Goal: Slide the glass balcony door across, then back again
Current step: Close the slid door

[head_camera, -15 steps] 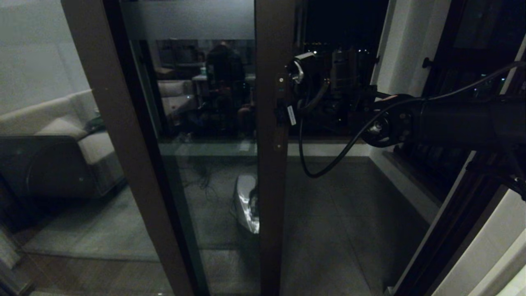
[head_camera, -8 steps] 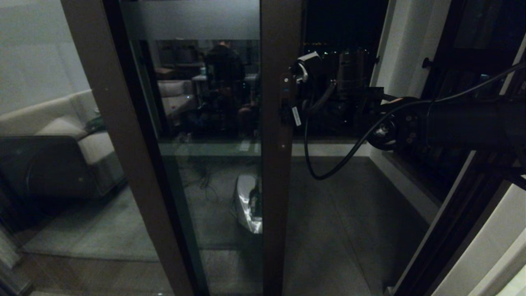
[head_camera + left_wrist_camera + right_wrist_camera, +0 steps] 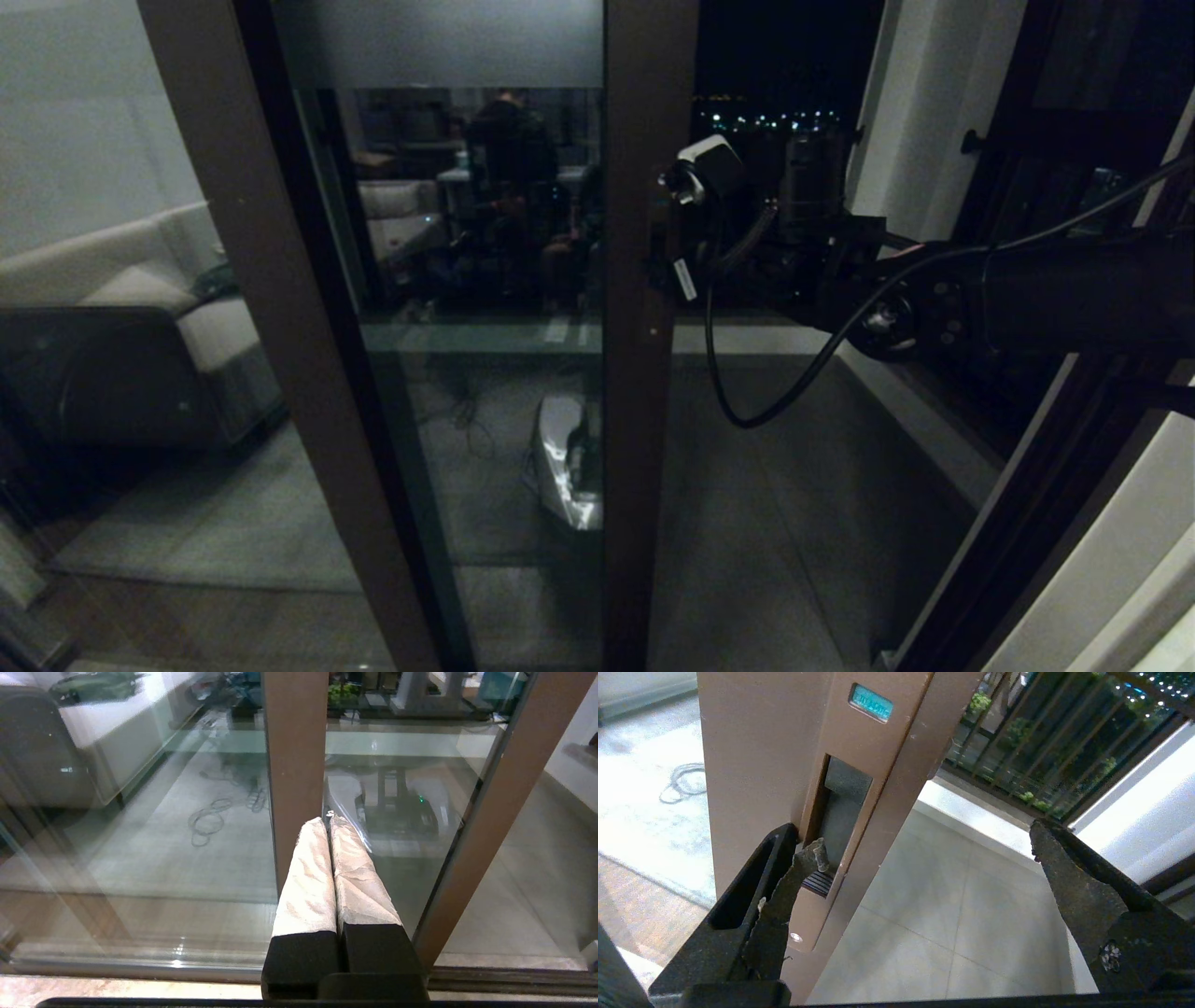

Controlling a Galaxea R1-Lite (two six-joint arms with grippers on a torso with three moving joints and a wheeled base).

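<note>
The glass balcony door point(image 3: 649, 392) stands partly across the opening, its dark brown stile upright in the middle of the head view. My right gripper point(image 3: 927, 842) is open at the stile's slim recessed handle point(image 3: 843, 807). One of its fingertips point(image 3: 815, 854) sits inside the recess; the other finger hangs free over the balcony floor. My right arm point(image 3: 1074, 289) reaches in from the right at handle height. My left gripper point(image 3: 327, 819) is shut on nothing, low down, its tips close to a brown frame post point(image 3: 294, 765) and the glass.
A fixed brown-framed pane point(image 3: 280, 327) on the left reflects a sofa. The door jamb and white wall point(image 3: 1027, 523) stand at the right. Grey balcony tiles point(image 3: 794, 513) lie beyond, with a black-barred railing point(image 3: 1041, 742) behind. A cable point(image 3: 747, 411) loops under my right wrist.
The door's stile has slid to the right, and my right gripper and arm have moved right with it. The left gripper stays shut.
</note>
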